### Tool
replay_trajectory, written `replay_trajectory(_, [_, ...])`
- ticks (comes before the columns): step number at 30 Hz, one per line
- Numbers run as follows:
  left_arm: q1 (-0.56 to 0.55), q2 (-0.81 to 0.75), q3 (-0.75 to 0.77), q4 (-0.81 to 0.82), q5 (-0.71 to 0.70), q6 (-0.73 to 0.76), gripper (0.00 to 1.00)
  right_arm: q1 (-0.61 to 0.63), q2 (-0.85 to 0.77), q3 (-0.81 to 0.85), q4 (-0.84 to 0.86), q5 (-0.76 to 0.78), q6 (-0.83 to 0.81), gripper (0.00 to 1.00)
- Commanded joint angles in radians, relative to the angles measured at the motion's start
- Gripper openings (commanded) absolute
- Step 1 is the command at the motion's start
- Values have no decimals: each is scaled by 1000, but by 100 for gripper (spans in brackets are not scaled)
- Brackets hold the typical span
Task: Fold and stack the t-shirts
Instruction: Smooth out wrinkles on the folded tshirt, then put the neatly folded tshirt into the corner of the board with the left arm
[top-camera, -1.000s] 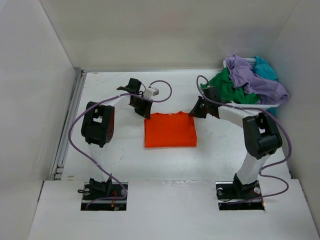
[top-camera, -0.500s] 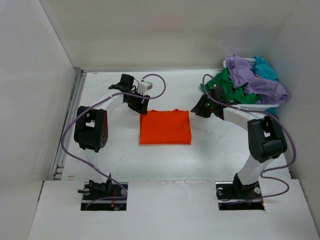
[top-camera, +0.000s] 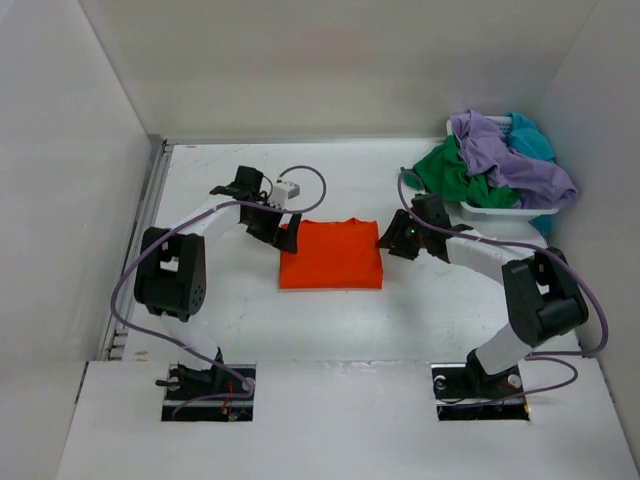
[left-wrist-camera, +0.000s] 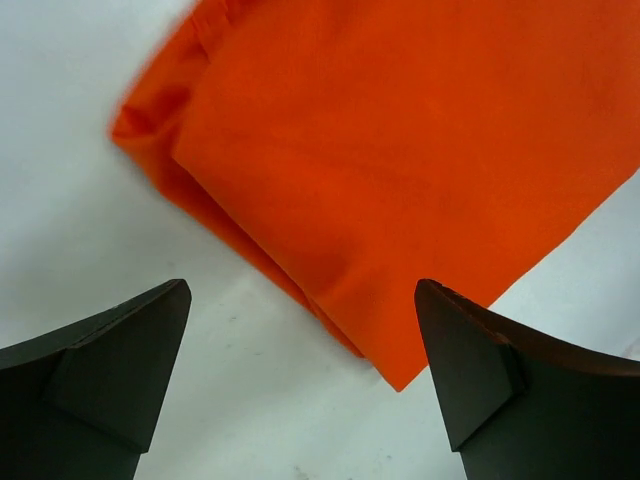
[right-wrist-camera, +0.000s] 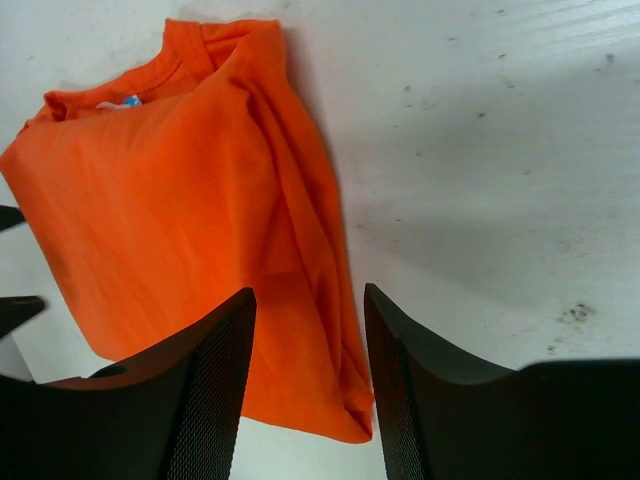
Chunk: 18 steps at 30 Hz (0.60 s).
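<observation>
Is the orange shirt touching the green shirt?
Apart. The top view shows bare white table between the folded orange t-shirt and the green t-shirt heaped at the far right.

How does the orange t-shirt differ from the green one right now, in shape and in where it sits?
The orange t-shirt is folded into a flat, neat rectangle, while the green t-shirt is crumpled. The orange t-shirt lies alone on the table; the green t-shirt hangs over the rim of the white basket, partly beneath the lavender t-shirt. Both are plain, single-coloured cloth.
</observation>
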Motion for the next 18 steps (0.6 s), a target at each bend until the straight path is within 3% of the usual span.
replay_trajectory(1, [-14,45,-24,-26,66,-80,100,18,-1,8,28,12,11,52])
replay_trajectory(4, [-32,77,-22,-15,43,-100,99,21,-10,9,25,14,10,52])
replay_trajectory(9, [-59,169,-15,-10,-26,-126,76,21,-48,-8,20,21,18,52])
replay_trajectory(12, [-81,224,16,-26,-7,-142,54,21,-79,-11,9,28,19,52])
replay_trajectory(15, [-88,261,51,-42,9,-151,15,14,-114,-6,-12,29,19,52])
replay_trajectory(18, [-57,252,85,-44,3,-155,5,-6,-157,-5,-32,32,14,52])
